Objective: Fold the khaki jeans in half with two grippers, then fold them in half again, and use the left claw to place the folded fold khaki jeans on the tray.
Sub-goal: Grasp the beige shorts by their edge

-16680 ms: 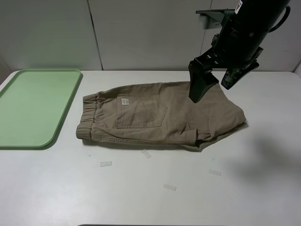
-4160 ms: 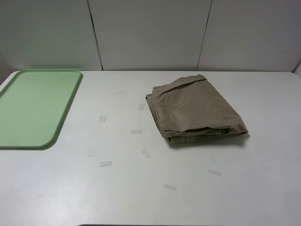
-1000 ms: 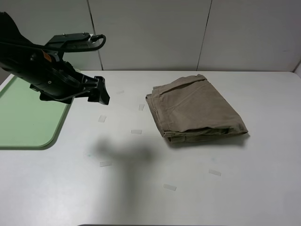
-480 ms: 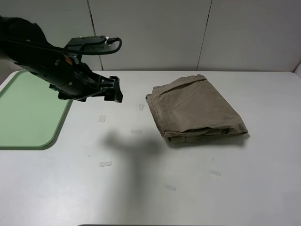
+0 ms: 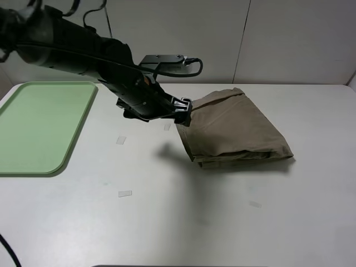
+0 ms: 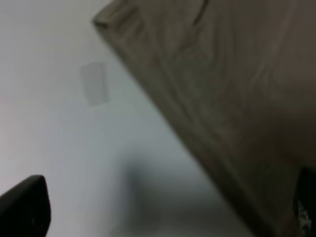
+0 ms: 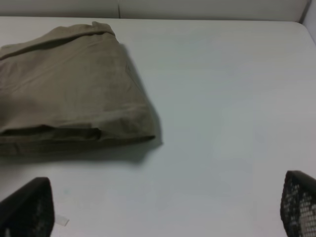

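While the khaki jeans lay folded into a compact bundle on the white tabletop, right of centre in the high view, the left claw hung at the bundle's left edge. Whether it touched the cloth could not be told from above. Its black arm stretched in from the upper left, passing near the far corner of the pale green tray in that view. The tray sat at the tabletop's left side, well apart from the garment.

From the left wrist camera, the left claw showed its jaws spread wide. One black fingertip was over bare tabletop and the other was on the cloth side, with the folded edge of the jeans running between them. Nothing was gripped. A small strip of clear tape lay just beside that edge, and a few more such strips dotted the tabletop in the high view.

The right claw was likewise fully spread and empty — it hung over open tabletop, with the folded jeans lying ahead of it, clear of both fingertips.
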Controlling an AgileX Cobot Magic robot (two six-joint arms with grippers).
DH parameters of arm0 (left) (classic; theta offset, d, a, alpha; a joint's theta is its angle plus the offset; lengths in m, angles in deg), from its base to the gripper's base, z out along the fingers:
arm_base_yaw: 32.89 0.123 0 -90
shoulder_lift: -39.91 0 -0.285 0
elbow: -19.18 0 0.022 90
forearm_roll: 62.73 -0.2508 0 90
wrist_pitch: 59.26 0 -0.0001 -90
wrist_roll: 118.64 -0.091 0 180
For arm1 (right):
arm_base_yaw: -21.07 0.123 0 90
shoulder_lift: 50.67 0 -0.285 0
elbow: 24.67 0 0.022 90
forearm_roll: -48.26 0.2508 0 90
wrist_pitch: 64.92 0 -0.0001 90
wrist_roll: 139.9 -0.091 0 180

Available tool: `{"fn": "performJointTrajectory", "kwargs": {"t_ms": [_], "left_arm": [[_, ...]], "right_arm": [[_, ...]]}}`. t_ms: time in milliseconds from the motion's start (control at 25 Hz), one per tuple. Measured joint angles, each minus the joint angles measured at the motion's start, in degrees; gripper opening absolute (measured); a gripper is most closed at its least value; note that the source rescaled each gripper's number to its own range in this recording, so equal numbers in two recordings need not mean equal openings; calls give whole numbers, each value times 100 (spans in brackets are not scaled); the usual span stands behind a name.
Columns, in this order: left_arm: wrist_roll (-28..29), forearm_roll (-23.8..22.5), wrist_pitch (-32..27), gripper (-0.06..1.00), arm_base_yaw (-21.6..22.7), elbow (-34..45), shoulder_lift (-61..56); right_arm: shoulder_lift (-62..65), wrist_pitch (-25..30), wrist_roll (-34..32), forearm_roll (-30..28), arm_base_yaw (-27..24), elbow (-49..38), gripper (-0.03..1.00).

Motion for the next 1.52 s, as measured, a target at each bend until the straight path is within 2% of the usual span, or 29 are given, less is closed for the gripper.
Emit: {"fn": "performJointTrajectory", "kwargs": {"t_ms": [440,720,1160,1520], "left_arm": [[359,14,317,98,-470,-637,956],[488,14,604,98,-489,-654,1238],[511,21,1775,98,-489,-654,1607],[511,39,2119,98,-489,-654,1779]], "right_arm": [[0,0,0,7,0,0,100],[0,0,0,7,0,0,100],[0,0,0,7,0,0,100],[0,0,0,7,0,0,100]]}}
